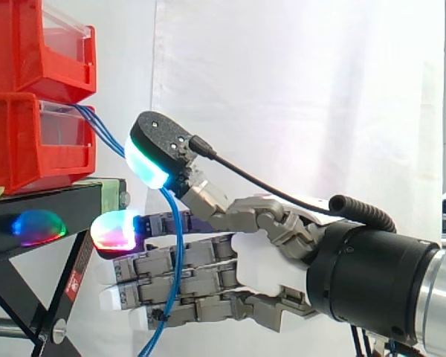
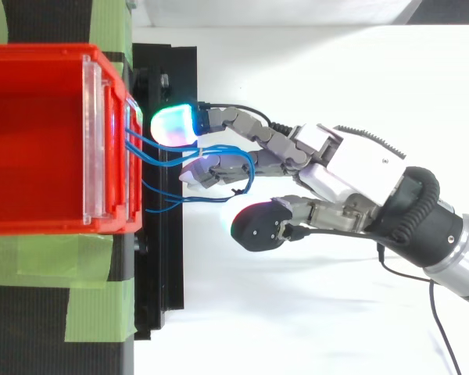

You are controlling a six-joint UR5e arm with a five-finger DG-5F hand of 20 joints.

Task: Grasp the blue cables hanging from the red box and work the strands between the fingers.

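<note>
I am reaching in from the right with my hand [image 1: 271, 264] turned on its edge, and my fingers [image 1: 160, 271] are stretching out almost straight toward the black stand [image 1: 52, 201]. The blue cables [image 1: 177, 223] are coming out of the front of the lower red bin [image 1: 30, 141], which is sitting on the stand under the upper red bin [image 1: 37, 44]. They are sloping down to me, passing behind my thumb [image 1: 157, 141], and then dropping across my fingers and on below them.

I have the strands running between my thumb and my straight fingers. From above they are looping across the middle ones and fanning back to the bin's clear front panel [image 2: 94, 133]. My thumb is arching over the top, with its cyan-white pad pointing down at the cables just beside the bin. I cannot tell whether it is pressing on them.

My uppermost finger is reaching furthest. Its pad [image 1: 117, 230] is glowing red, green and white, and it is hovering close to the stand's edge just below the bin's front. The fingers beneath it are lying stacked and level. The loose ends of the cables are hanging free under my hand, in front of the stand's slanted leg [image 1: 59, 297].
</note>
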